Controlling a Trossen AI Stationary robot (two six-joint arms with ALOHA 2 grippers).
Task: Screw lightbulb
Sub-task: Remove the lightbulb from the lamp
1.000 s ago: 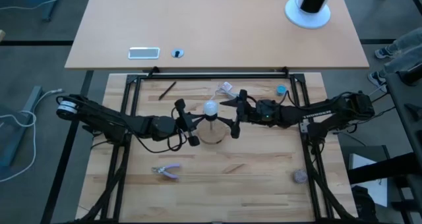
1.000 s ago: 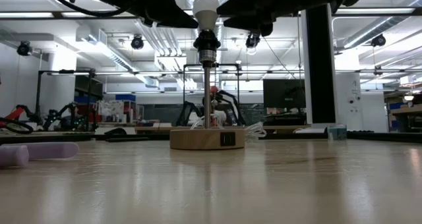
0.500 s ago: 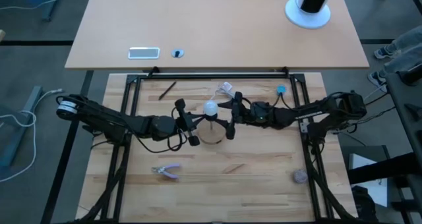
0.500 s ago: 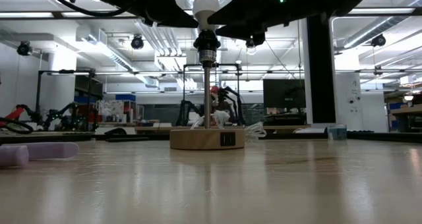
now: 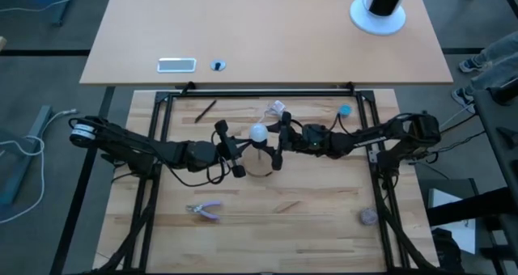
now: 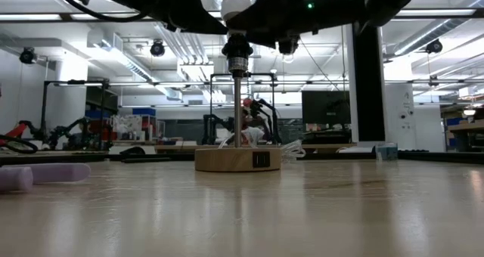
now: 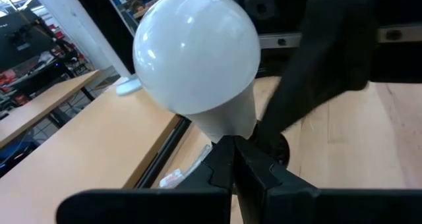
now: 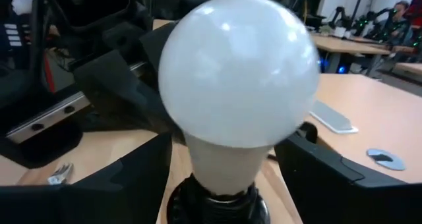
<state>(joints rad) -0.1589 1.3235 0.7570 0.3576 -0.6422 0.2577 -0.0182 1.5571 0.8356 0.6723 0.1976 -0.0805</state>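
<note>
The white frosted lightbulb [image 5: 257, 133] sits upright in the socket [image 6: 237, 57] of a lamp stem on the round wooden disc [image 6: 237, 159] at mid table. My left gripper [image 5: 245, 147] comes level from the table's left, shut, its tips just below the bulb's neck [image 7: 227, 122]. My right gripper [image 5: 273, 144] comes level from the table's right and is open. Its fingers [image 8: 132, 181] stand on either side of the bulb's neck [image 8: 227, 165] and are apart from it. My left gripper has its shut fingertips [image 7: 232, 148] right in front of the lower end of the bulb's neck, coming level from the table's left. The fingers hide the spot, so I cannot tell whether they touch the bulb or the socket.
Purple-handled pliers [image 5: 204, 210] lie near the front left and a greyish ball [image 5: 368, 217] lies at the front right. A crumpled clear wrapper [image 5: 278, 109], a dark stick [image 5: 205, 110] and a small blue thing [image 5: 346, 111] lie toward the far edge.
My right gripper has moved toward the table's left, up to the bulb, and its open fingers now stand on either side of it. The bulb and lamp have stayed where they were.
</note>
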